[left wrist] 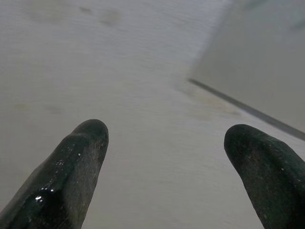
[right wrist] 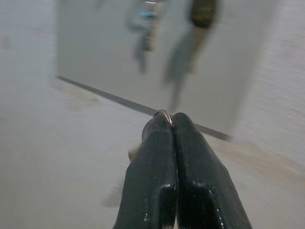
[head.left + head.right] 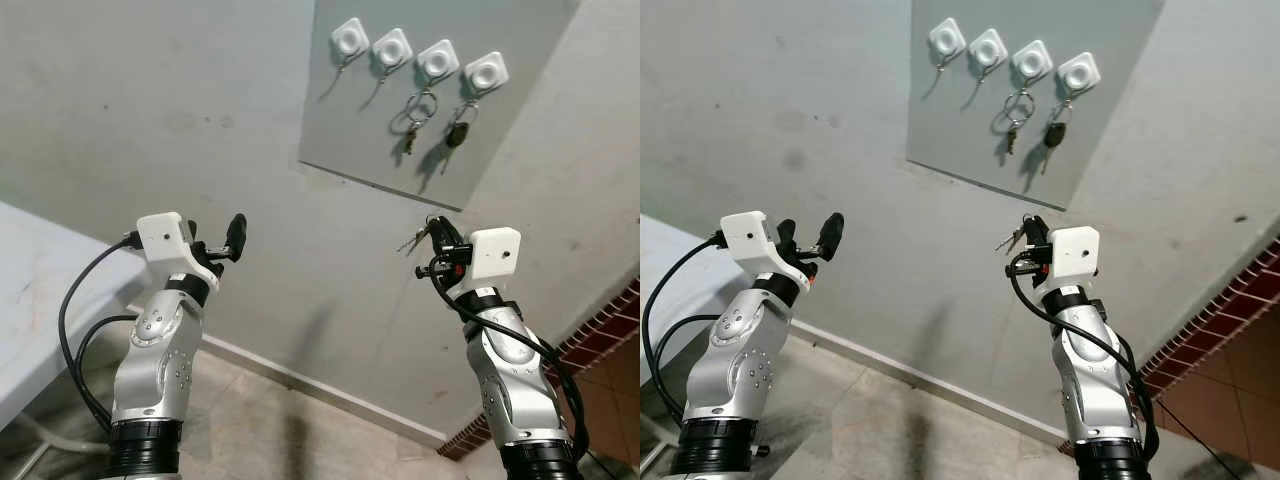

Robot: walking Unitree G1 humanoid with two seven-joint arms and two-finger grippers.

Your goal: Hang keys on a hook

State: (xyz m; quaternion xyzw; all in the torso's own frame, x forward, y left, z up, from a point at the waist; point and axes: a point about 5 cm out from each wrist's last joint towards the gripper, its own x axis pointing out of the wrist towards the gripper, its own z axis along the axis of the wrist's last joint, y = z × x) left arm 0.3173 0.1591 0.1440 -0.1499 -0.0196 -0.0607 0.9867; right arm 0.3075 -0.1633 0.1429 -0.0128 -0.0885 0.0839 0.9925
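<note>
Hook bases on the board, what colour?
White, all four hook bases on the grey board; clearest in the left eye view.

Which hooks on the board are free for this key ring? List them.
The two leftmost hooks hang bare. The third carries a key ring, the rightmost a dark key fob. The right gripper grips the keys below the board.

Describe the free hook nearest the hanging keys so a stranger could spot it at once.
On the wall there is a grey panel carrying a row of four white square hooks. Take the second hook from the left. It is bare, while its right-hand neighbour holds a key ring.
</note>
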